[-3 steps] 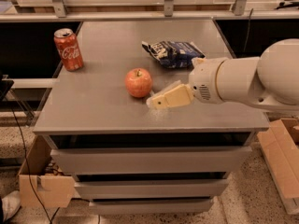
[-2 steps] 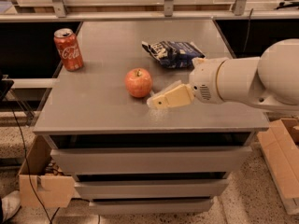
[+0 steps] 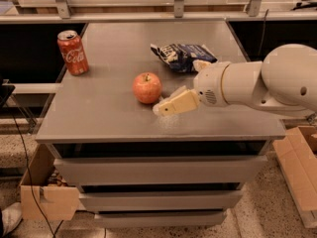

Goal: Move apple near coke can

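The apple [image 3: 147, 87], red-orange with a short stem, sits on the grey cabinet top [image 3: 109, 113] near its middle. The coke can [image 3: 73, 52], red with white script and a silver top, stands upright at the far left of the top, well apart from the apple. My gripper [image 3: 161, 108] comes in from the right on a white arm [image 3: 257, 81]. Its cream fingers [image 3: 177, 103] point left and lie low over the surface, just right of and in front of the apple. It holds nothing that I can see.
A dark blue and white snack bag [image 3: 181, 56] lies behind the gripper, toward the back right. The cabinet has drawers below. Cardboard boxes stand on the floor at left [image 3: 44, 197] and right [image 3: 299, 167]. A metal rail [image 3: 173, 15] runs along the back.
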Motion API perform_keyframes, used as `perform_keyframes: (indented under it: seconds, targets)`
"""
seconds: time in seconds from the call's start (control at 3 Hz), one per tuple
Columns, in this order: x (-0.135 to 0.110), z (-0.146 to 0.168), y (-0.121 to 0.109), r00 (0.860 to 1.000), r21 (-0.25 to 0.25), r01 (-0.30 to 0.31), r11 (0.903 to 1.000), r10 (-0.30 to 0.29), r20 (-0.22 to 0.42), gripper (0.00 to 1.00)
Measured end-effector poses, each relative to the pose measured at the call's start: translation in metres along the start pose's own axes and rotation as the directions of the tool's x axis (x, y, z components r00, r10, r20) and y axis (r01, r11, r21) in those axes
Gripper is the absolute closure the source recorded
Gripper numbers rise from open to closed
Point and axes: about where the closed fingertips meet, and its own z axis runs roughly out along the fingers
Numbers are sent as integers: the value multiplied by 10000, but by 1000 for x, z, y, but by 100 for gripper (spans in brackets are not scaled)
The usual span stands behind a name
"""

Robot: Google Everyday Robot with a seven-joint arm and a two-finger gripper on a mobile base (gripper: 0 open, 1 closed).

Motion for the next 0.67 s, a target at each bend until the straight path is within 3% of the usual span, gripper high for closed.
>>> perform_keyframes:
  seconds: [0.67]
  targets:
    - [9,33,5,9956,-1004,175,9948,-81,932,0]
